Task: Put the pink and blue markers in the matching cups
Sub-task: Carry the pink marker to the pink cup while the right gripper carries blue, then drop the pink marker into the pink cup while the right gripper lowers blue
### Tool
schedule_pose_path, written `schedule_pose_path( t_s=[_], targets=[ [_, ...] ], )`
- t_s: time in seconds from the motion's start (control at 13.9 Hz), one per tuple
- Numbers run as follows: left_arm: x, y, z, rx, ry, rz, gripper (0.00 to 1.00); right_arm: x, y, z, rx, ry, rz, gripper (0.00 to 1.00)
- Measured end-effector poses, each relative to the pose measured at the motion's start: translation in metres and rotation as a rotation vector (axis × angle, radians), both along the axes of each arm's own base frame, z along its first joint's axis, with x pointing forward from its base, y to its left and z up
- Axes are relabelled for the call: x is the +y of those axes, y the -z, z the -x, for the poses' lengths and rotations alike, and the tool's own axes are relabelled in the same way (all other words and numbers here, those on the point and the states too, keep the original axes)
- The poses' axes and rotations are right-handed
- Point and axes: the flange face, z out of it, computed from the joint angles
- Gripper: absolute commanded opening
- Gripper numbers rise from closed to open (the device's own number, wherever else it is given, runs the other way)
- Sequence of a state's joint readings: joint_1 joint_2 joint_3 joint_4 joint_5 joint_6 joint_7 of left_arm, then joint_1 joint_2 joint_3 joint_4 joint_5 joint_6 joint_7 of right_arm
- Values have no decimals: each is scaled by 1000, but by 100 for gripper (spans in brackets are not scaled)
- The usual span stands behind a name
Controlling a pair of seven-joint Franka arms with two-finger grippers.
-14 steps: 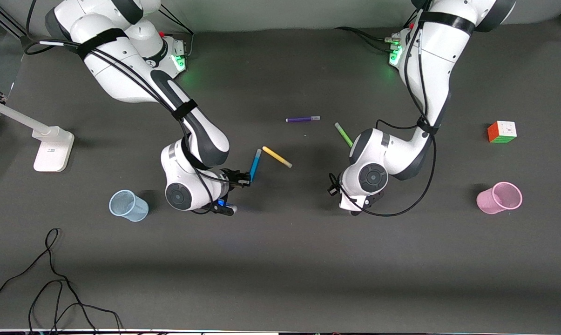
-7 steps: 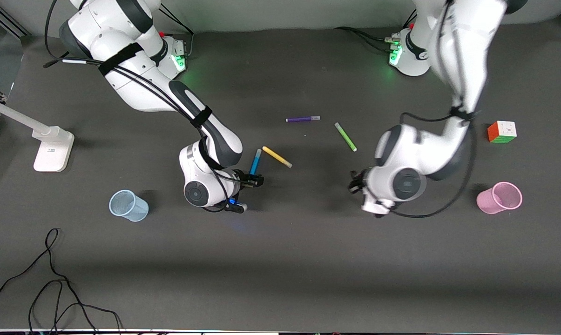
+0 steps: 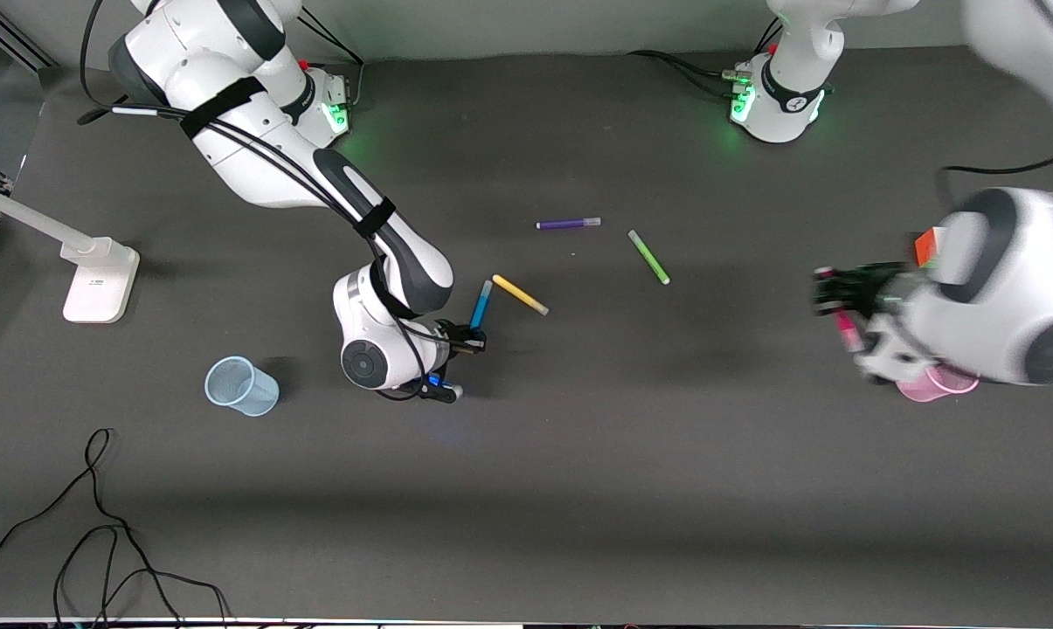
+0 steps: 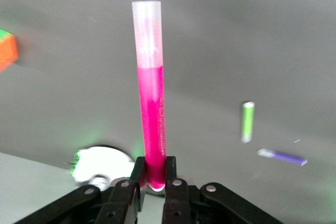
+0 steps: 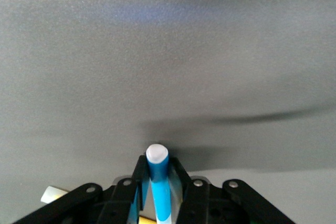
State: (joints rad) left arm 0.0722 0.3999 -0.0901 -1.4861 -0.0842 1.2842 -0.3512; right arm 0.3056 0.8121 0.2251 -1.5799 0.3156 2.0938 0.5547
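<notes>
My right gripper [image 3: 474, 336] is shut on one end of the blue marker [image 3: 481, 306], which slants up from it beside the yellow pen. In the right wrist view the blue marker [image 5: 159, 182] sits clamped in my right gripper [image 5: 157, 174]. The pale blue cup [image 3: 241, 386] stands toward the right arm's end of the table. My left gripper [image 3: 834, 293] is shut on the pink marker [image 3: 845, 330] and holds it in the air beside the pink cup [image 3: 932, 386], which the hand mostly hides. In the left wrist view the pink marker [image 4: 151, 103] sticks out of my left gripper [image 4: 155, 174].
A purple pen [image 3: 568, 224], a green pen [image 3: 648, 257] and a yellow pen [image 3: 520, 295] lie mid-table. A colour cube [image 3: 928, 247] shows partly beside the left hand. A white lamp base [image 3: 98, 279] and loose cables [image 3: 98, 524] are at the right arm's end.
My left arm has swung with the pink marker from the table's middle to the pink cup and now covers most of it. My right gripper has shifted slightly, still on the blue marker.
</notes>
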Motion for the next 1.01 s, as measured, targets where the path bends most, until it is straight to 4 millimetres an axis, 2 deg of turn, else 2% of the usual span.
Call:
schedule_pose_path(
  t_s=[0.07, 0.14, 0.29, 0.43, 0.58, 0.65, 0.79, 0.94, 1.01],
  targets=[
    [34, -2, 0, 6, 21, 29, 0, -3, -7, -2, 3, -1, 3, 0],
    [67, 0, 0, 17, 41, 54, 0, -10, -21, -8, 7, -2, 13, 0],
    [115, 15, -1, 46, 70, 110, 0, -40, -67, -26, -6, 0, 54, 0],
    [154, 43, -6, 77, 78, 166, 0, -87, -125, -46, -97, -34, 176, 0],
    [190, 71, -13, 79, 68, 209, 0, -146, -173, -68, -232, -49, 334, 0],
    [205, 81, -17, 71, 64, 225, 0, -179, -190, -80, -290, -54, 383, 0],
    [221, 94, -22, 63, 58, 241, 0, -243, -215, -98, -382, -117, 419, 0],
    [224, 103, -23, 70, 56, 250, 0, -304, -232, -109, -451, -197, 438, 0],
    [225, 110, -23, 77, 54, 254, 0, -326, -234, -111, -476, -224, 448, 0]
  ],
)
